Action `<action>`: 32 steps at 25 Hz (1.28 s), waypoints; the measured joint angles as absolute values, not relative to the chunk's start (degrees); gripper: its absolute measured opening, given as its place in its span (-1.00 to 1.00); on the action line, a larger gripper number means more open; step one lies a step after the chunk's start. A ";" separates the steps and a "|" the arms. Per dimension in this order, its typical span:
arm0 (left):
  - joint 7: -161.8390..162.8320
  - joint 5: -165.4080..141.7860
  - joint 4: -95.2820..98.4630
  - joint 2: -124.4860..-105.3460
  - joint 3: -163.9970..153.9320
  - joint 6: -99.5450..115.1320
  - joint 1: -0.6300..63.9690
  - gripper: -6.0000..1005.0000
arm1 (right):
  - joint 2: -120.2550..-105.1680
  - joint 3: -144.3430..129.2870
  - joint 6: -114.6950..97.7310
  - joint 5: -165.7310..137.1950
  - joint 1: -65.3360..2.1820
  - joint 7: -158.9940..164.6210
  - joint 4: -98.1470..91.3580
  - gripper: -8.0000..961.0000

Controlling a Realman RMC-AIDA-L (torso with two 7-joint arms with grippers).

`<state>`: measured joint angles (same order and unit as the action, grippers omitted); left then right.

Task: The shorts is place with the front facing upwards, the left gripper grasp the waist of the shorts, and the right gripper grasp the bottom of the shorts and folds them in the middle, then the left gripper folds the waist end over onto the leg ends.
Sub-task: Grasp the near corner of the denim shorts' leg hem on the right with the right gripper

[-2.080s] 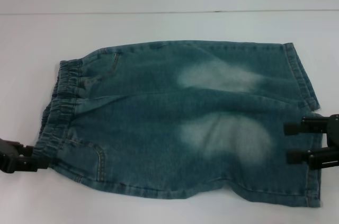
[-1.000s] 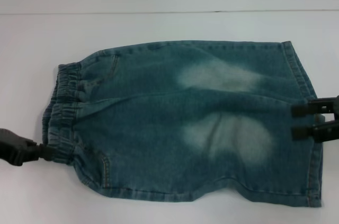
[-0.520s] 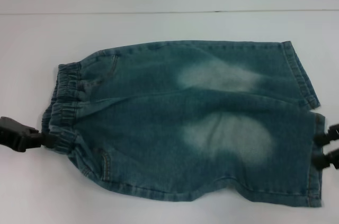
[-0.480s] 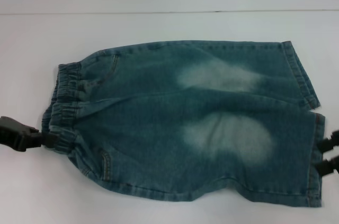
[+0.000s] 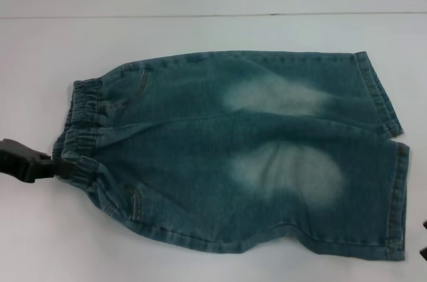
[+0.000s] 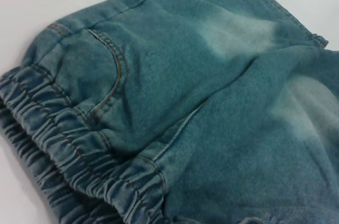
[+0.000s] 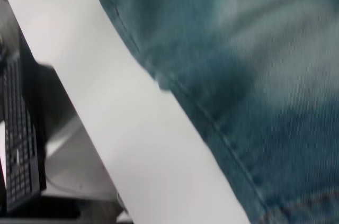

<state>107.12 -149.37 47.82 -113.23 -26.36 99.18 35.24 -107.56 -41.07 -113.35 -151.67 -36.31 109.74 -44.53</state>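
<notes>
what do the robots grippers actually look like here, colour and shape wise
The left gripper is matte black: a blocky, angular body that steps down to a narrower tip at the waistband of the denim shorts. No cables, labels or markings show on it. Of the right gripper only two small dark tips show at the edge of the head view, too little to describe its shape.

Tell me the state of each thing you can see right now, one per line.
shorts: spread flat on the table, front up, not folded yet.
waist: elastic bunched, its near corner held by the left gripper.
left gripper: at the waist's near corner.
right gripper: barely in view at the frame edge, clear of the leg ends.
table: white, bearing the shorts.
</notes>
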 joint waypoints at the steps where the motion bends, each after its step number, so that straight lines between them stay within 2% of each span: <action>1: 107.33 -149.43 47.82 -113.22 -26.37 99.11 35.35 -0.94 | -107.67 -41.22 -113.38 -152.87 -36.62 110.02 -44.23 0.91; 32: 107.76 -149.27 47.81 -113.27 -26.37 98.59 35.86 -0.91 | -110.34 -48.60 -104.98 -155.55 -41.77 113.10 -36.29 0.91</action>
